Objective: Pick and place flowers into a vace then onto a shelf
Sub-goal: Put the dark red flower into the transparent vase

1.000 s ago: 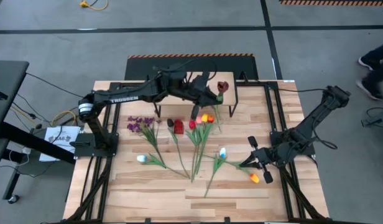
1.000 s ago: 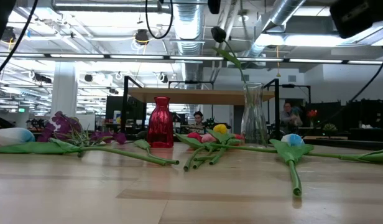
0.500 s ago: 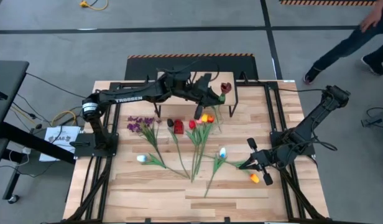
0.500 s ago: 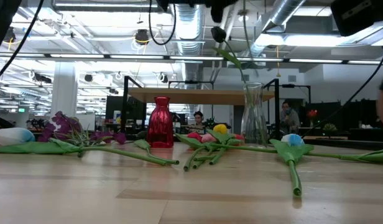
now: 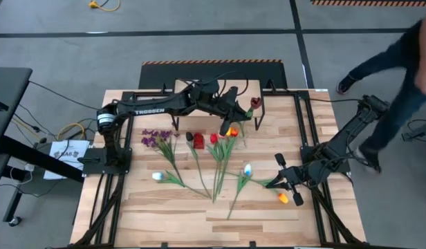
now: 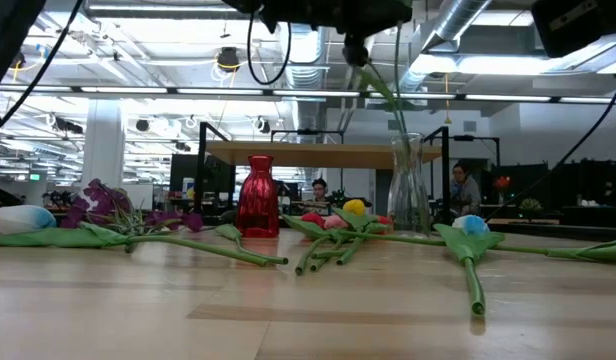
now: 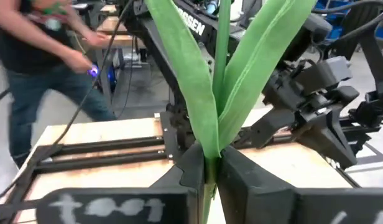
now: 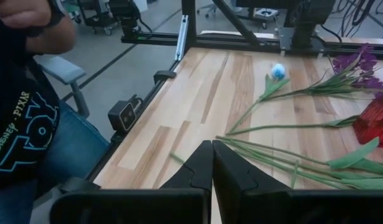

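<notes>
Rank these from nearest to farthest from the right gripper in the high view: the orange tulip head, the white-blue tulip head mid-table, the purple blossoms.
Measured from the right gripper, parked at the table's right side:
1. Orange tulip head, right beside it, toward the near edge.
2. White-blue tulip head, a little inward, mid-table.
3. Purple blossoms, far across, on the left arm's side.

Flowers (image 5: pixel 213 162) strewn across the table's (image 5: pixel 268 225) middle, the red vase (image 6: pixel 257 196) and the glass vase (image 6: pixel 409 185) block passage, while the near plank strip lies open.
</notes>
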Tool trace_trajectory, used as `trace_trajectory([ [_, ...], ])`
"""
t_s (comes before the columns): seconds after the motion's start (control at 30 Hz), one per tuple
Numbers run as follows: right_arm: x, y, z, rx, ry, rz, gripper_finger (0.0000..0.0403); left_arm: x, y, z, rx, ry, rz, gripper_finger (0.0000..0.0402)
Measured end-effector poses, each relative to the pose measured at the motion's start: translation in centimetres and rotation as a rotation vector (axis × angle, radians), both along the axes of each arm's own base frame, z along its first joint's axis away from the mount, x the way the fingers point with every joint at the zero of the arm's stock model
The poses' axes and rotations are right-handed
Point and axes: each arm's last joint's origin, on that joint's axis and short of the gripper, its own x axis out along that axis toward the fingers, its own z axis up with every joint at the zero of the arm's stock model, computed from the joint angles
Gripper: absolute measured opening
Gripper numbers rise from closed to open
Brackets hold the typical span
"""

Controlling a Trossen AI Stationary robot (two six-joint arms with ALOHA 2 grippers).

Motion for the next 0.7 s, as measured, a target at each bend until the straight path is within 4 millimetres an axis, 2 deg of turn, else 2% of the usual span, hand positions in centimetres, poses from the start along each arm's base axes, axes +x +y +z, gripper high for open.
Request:
trace_trajectory([
  [0.37,-0.02,0.00,-0.05,0.026,0.017,-0.006,0.0001,-0.02,0.02,-0.28,-0.039,0.031,0.001,0.0046],
  [0.7,-0.02,0.00,-0.05,0.026,0.017,-0.006,0.0000,-0.11,-0.18,-0.47,-0.054,0.057,-0.033,0.0092],
])
